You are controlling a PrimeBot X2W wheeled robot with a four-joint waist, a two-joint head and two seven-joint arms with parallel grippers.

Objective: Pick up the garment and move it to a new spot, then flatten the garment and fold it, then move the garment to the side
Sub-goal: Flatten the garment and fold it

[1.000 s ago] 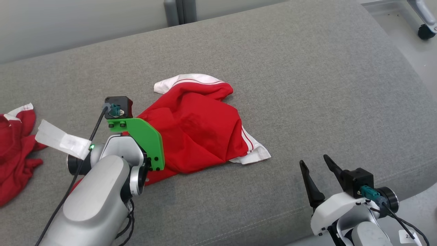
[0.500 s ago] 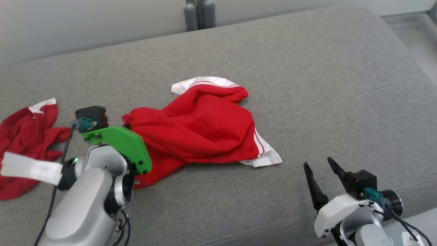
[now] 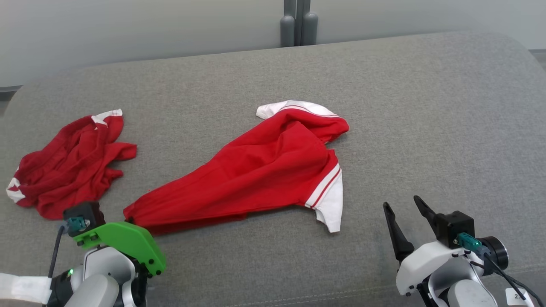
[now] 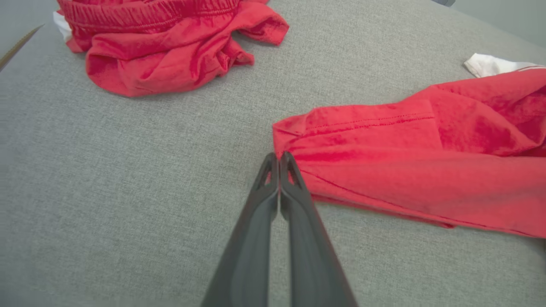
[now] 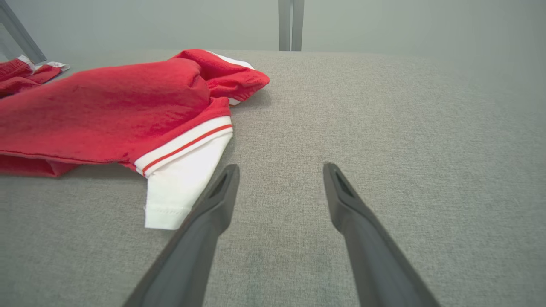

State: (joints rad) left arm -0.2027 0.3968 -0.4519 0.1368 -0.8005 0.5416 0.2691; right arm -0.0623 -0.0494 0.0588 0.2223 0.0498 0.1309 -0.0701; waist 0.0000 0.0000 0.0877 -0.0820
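Observation:
The garment (image 3: 264,170) is a red shirt with white, red-striped sleeve cuffs, lying stretched out slantwise on a grey cushion. Its lower-left corner (image 4: 283,136) runs to a point at my left gripper (image 4: 279,157), which is shut on that corner. In the head view that gripper's fingers are hidden under its green wrist plate (image 3: 123,245). My right gripper (image 3: 402,202) stands open at the lower right, apart from the cloth. Its left finger (image 5: 213,204) lies just right of the white cuff (image 5: 179,187).
A second crumpled red garment (image 3: 68,166) lies at the far left, beyond my left gripper (image 4: 162,47). The grey cushion (image 3: 426,106) stretches bare to the right. Its front seam runs near my arms. Dark posts (image 3: 298,21) stand behind the back edge.
The head camera has turned left. My left gripper has closed on the garment's corner and drawn back toward the front left, pulling the bunched cloth out long. The right gripper stays open.

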